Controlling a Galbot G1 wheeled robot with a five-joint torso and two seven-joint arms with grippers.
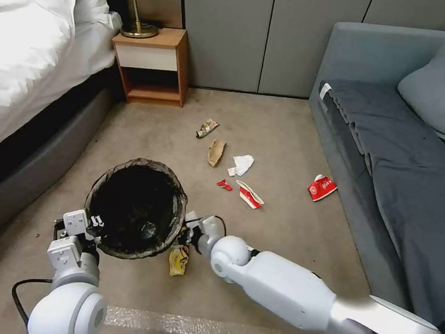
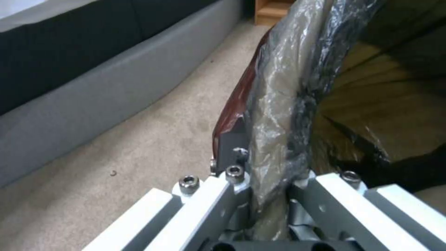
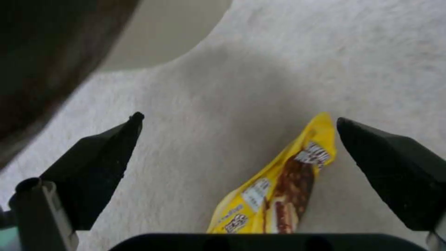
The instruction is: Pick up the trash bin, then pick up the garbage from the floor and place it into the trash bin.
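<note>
End effector on the left (image 2: 267,195) is clamped on the bagged rim of the trash bin (image 1: 136,206), while the right end effector (image 3: 239,139) hangs wide open over the floor's yellow wrapper (image 3: 278,188), probably needing to drop and close next.

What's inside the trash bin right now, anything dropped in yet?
The trash bin, gripped at its rim by the left gripper, shows its dark liner bag and a faint glint low down; the shadowed bottom hides any litter. The yellow wrapper lies on the floor beneath the open right gripper.
</note>
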